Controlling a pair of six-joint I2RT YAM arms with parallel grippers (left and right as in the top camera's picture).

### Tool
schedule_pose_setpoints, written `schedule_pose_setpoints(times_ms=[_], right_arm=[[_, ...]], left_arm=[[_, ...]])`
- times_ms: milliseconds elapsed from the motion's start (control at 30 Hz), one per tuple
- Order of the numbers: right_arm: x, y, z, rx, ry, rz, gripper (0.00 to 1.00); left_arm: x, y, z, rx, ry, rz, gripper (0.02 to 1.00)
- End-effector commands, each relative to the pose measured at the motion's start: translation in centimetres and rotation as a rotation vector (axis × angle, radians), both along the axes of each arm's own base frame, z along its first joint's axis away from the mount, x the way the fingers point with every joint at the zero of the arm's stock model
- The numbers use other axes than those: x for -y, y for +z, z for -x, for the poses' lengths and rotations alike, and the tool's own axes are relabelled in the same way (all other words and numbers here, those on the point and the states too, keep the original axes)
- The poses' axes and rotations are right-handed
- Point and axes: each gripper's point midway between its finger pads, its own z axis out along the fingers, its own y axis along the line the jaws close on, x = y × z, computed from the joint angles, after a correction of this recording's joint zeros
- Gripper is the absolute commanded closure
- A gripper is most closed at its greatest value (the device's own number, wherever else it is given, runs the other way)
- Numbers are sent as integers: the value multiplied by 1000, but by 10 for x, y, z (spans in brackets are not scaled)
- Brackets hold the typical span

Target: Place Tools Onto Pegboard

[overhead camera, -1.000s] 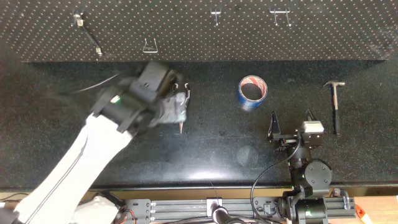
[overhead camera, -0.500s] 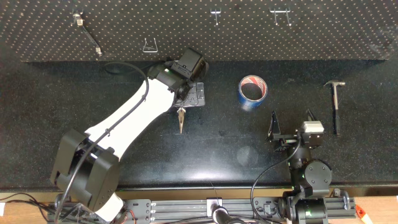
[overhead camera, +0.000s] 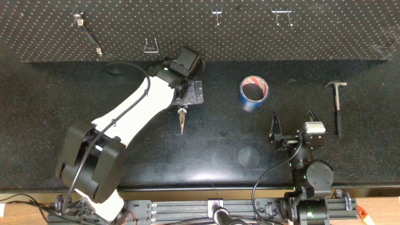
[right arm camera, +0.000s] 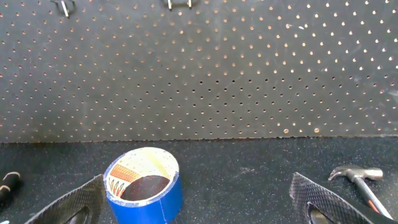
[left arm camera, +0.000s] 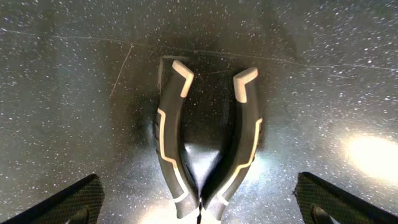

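Observation:
Grey-handled pliers point(overhead camera: 182, 119) lie on the black table, nose toward the arms' bases. In the left wrist view the two curved handles point(left arm camera: 205, 143) spread away from the camera. My left gripper point(overhead camera: 189, 94) hovers open over them, one finger point(left arm camera: 68, 205) on each side, touching nothing. A blue tape roll point(overhead camera: 254, 92) stands on end mid-table and also appears in the right wrist view point(right arm camera: 144, 183). A hammer point(overhead camera: 337, 103) lies at the right. My right gripper point(overhead camera: 292, 127) rests open near its base, holding nothing. The pegboard point(overhead camera: 250, 37) runs along the back.
On the pegboard a thin black tool point(overhead camera: 87, 31) hangs at the left. A wire triangle hook point(overhead camera: 150, 45) and two bare hooks point(overhead camera: 217, 14), point(overhead camera: 281, 14) stand farther right. The board's lower edge point(overhead camera: 300, 60) meets the table just behind the tape.
The left arm swung right and toward the pegboard, ending with its gripper over the pliers' handles. The pliers, tape, hammer and right arm stayed put.

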Motion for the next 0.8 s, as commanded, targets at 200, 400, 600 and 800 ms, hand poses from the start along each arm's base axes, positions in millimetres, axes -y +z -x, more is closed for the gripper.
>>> schedule_pose_setpoints(times_ms=[200, 400, 600, 800], right_arm=[[-3, -1, 0, 1, 15, 13, 38], [-3, -1, 0, 1, 15, 13, 38], [-3, -1, 0, 1, 15, 13, 38], [-3, -1, 0, 1, 15, 13, 38]], left_arm=[[2, -18, -1, -23, -87, -25, 25], [-2, -24, -7, -43, -43, 24, 23], [-1, -35, -4, -72, -35, 27, 23], [-5, -38, -6, -67, -31, 0, 23]])
